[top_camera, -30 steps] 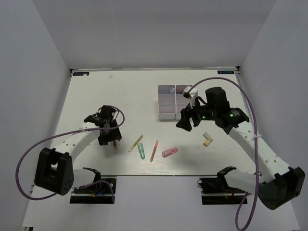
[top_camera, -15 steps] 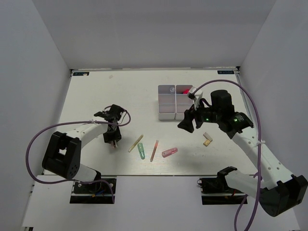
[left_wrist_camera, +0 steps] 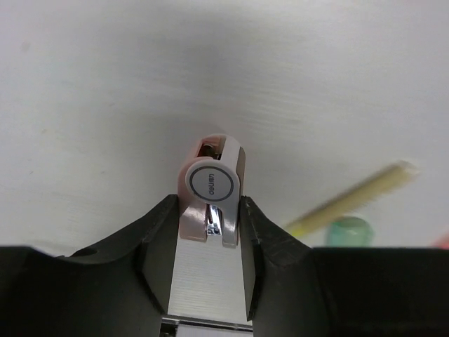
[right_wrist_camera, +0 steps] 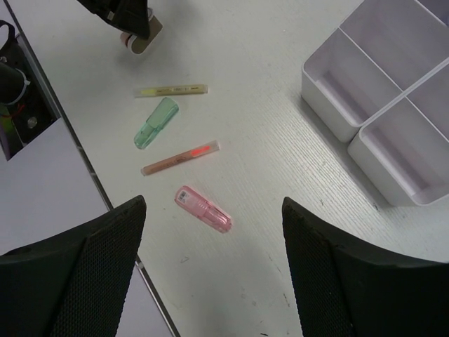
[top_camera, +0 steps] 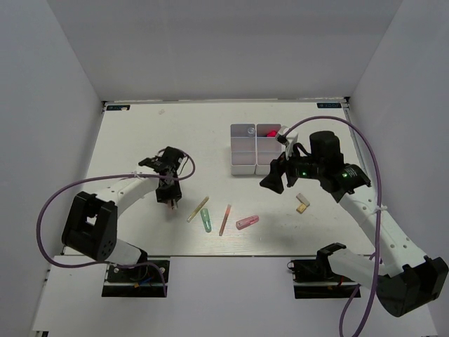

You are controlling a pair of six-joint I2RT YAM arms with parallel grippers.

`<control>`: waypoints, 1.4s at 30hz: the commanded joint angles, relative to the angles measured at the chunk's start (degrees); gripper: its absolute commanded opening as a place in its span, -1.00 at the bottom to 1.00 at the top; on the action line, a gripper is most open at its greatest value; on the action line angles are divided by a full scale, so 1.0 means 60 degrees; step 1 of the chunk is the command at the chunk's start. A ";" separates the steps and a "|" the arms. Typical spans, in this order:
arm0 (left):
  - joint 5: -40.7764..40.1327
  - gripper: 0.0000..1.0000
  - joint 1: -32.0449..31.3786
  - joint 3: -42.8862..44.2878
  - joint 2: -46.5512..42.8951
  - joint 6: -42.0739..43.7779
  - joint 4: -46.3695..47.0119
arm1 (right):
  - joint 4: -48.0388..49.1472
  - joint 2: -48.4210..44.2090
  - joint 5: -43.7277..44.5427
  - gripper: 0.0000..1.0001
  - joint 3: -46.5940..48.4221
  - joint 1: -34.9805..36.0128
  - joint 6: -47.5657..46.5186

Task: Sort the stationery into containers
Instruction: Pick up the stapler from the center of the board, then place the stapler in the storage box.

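Note:
My left gripper (top_camera: 170,200) is shut on a small pink-beige clip-like item (left_wrist_camera: 210,193) with a round silver label, low over the table; the jaws press on both its sides. My right gripper (top_camera: 273,179) is open and empty, held above the table beside the white organiser (top_camera: 243,149). In the right wrist view the right gripper (right_wrist_camera: 214,274) hangs over a pink tube (right_wrist_camera: 203,209), with an orange stick (right_wrist_camera: 180,159), a green tube (right_wrist_camera: 156,123) and a yellow stick (right_wrist_camera: 171,90) beyond. A beige block (top_camera: 303,203) lies to the right gripper's right.
A red-pink item (top_camera: 272,138) lies in a right-column compartment of the organiser (right_wrist_camera: 379,112). The loose items lie in a row near the table's front edge (top_camera: 210,254). White walls close off the sides and back.
My left gripper has moved right toward the yellow stick with the item in it. My right gripper has hardly moved.

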 commanded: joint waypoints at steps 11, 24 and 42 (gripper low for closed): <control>0.1525 -0.91 -0.2172 0.7106 0.2204 0.3469 -0.1758 | 0.0386 -0.0290 0.0075 0.61 -0.0259 -0.0167 -0.0045; 0.2155 -1.00 -0.2993 1.1437 0.5243 0.6738 -0.1310 | 0.0604 -0.0495 0.4191 0.42 -0.0185 -0.0372 -0.0456; 0.0969 -1.00 -0.3696 1.0469 0.6472 1.0136 0.1608 | 0.1089 -0.0276 0.5070 -0.13 -0.0684 -0.0651 -0.0749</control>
